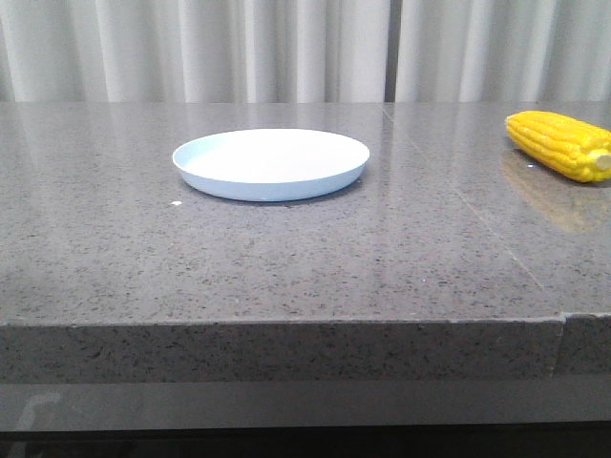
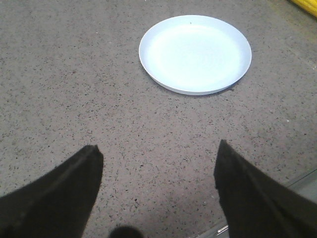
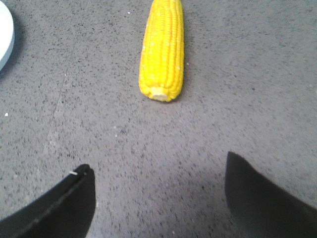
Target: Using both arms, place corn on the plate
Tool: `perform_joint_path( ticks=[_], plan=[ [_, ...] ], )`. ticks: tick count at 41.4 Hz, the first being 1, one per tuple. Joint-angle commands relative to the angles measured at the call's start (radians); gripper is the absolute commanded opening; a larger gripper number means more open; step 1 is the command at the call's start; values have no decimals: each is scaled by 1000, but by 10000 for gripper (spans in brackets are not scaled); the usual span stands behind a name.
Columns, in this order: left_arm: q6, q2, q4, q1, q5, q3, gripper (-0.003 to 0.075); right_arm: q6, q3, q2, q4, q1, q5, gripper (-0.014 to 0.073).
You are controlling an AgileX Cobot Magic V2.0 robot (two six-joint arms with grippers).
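Observation:
The pale bluish-white plate (image 1: 271, 164) sits empty on the grey stone table, left of centre. Far to its right, at the picture's edge, lies the yellow corn (image 1: 559, 144), its pale stub toward the front. In the left wrist view the plate (image 2: 195, 53) lies ahead of my left gripper (image 2: 158, 148), which hangs open over bare table. In the right wrist view the corn (image 3: 162, 48) lies ahead of my right gripper (image 3: 157, 163), stub end toward it; the fingers stand open and apart from it. Neither gripper appears in the front view.
The table's front edge (image 1: 286, 324) runs across the front view, with a seam (image 1: 563, 318) near the right. Grey curtains (image 1: 286, 48) hang behind. A sliver of the plate's rim (image 3: 5, 34) shows in the right wrist view.

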Motion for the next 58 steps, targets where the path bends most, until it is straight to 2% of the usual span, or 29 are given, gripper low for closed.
perform_joint_path(
  ticks=[1, 4, 25, 39, 42, 47, 48, 58],
  plan=[
    [-11, -3, -3, -8, -77, -25, 470, -12, -96, 83, 15, -5, -41, 619],
    [-11, -3, -3, -8, -77, -25, 470, -12, -144, 148, 20, -5, -37, 643],
    [-11, -3, -3, -8, -77, -25, 470, -13, -483, 623, 20, -5, -64, 644],
    [-11, -3, -3, -8, -77, -25, 470, -14, -603, 819, 20, -5, -65, 640],
    [-11, -3, -3, -8, -77, -25, 470, -18, -617, 829, 20, -5, -37, 575],
    [-11, -3, -3, -8, -77, -25, 470, -19, -634, 833, 20, -3, 1, 311],
    [-11, -3, -3, -8, -77, -25, 470, -19, -638, 833, 20, -3, 8, 286],
    [-11, -3, -3, -8, -77, -25, 470, -36, -717, 787, 20, 41, 136, 282]
  ],
)
